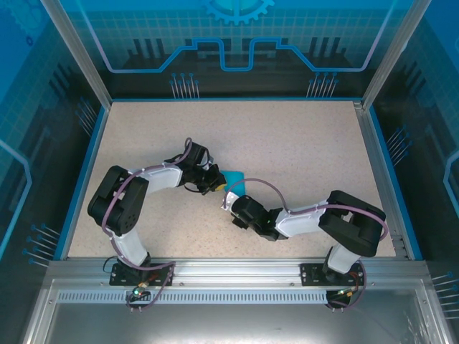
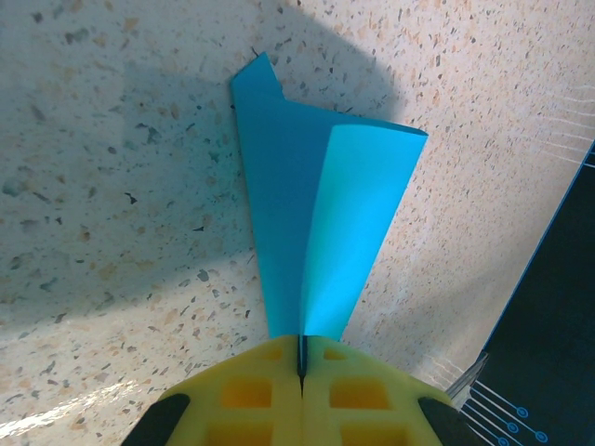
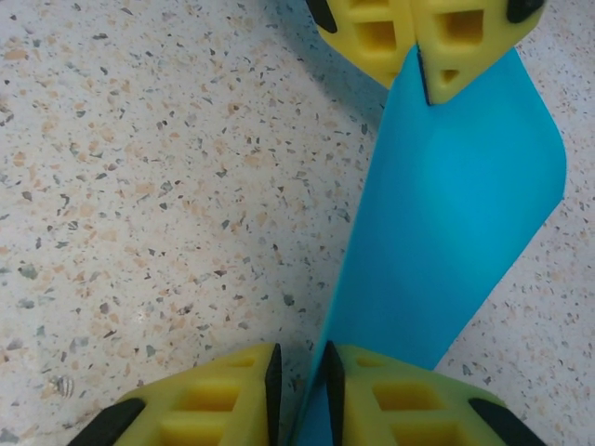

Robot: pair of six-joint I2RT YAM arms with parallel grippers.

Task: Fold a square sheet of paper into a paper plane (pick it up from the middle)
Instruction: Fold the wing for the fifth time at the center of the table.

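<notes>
Pinches the narrow end of the paper plane in the left gripper, jaws pressed together on the sheet with no gap beside it. Seen from the left wrist, fans out toward 12 o'clock from those yellow fingers: a darker cyan flap on the 11 o'clock side, a paler one toward 1 o'clock, a crease between them, and one pointed corner sticking out at 11 o'clock. Throws a broad shadow on the speckled table behind it.

Meets the other end of the same paper at the right gripper, jaws a narrow slit apart. Rests the sheet's edge against the inner pad on the 3 o'clock side, with a dark sliver open between it and the pad at 9 o'clock, so not clamped there. Widens toward 12 o'clock in that wrist view, bulges out at 2 o'clock, then tapers up into the left gripper's closed tips at 1 o'clock.

From above, lies near the middle of the table, touching the left gripper at its 3 o'clock and just at 12 o'clock of the right gripper. Reaches in with both arms bent, the left from 7 o'clock, the right from 5 o'clock
</notes>
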